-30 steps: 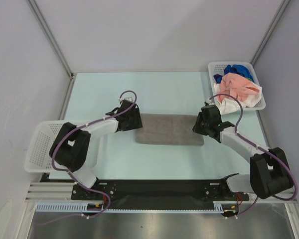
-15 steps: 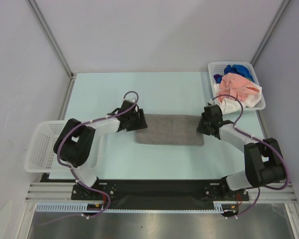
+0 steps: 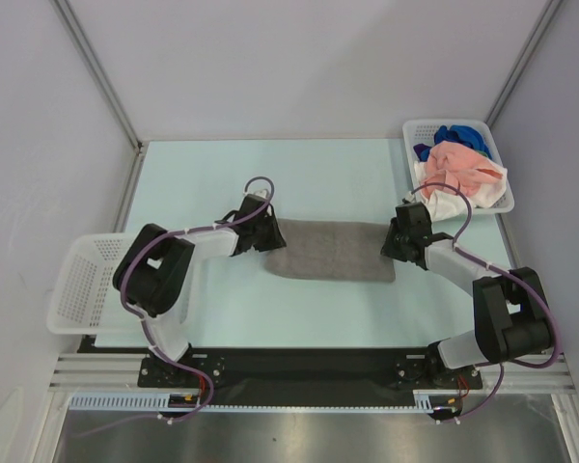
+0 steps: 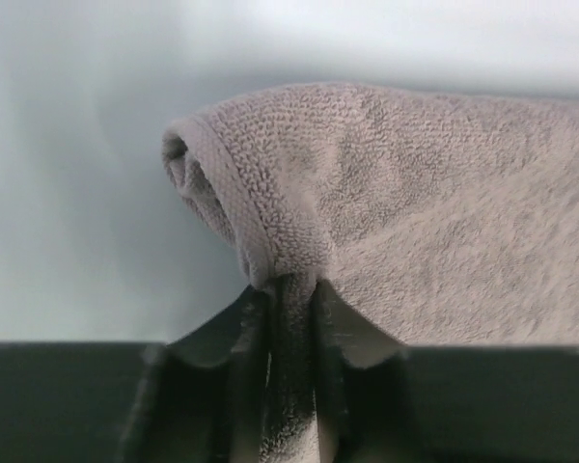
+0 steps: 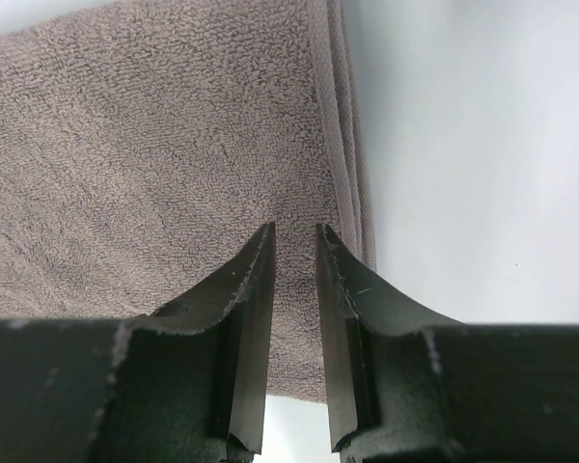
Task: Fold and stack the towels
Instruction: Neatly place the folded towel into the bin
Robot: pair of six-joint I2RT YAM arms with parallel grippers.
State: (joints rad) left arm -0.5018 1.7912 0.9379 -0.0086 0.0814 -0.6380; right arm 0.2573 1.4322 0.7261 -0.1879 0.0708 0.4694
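Top external: a grey towel lies folded into a long strip in the middle of the counter, between the two arms.
Left claw: down low at the strip's left end.
Left wrist: the left claw is clamped on the middle of the grey towel's left edge. The cloth rises in a small peak out of the fingers, and the rest lies flat beyond.
Right claw: down at the strip's right end.
Right wrist: the right claw's fingers stand nearly together with a narrow slot between them. Their tips meet the grey towel just inside its right edge, where stacked layers show. I cannot tell whether any cloth is nipped.
Right basket: white lattice, at the counter's far right corner.
Basket contents: a blue towel at the back, a pink towel crumpled on top, and a white towel spilling over the near rim.
Left basket: white lattice, at the counter's left edge beside the left arm.
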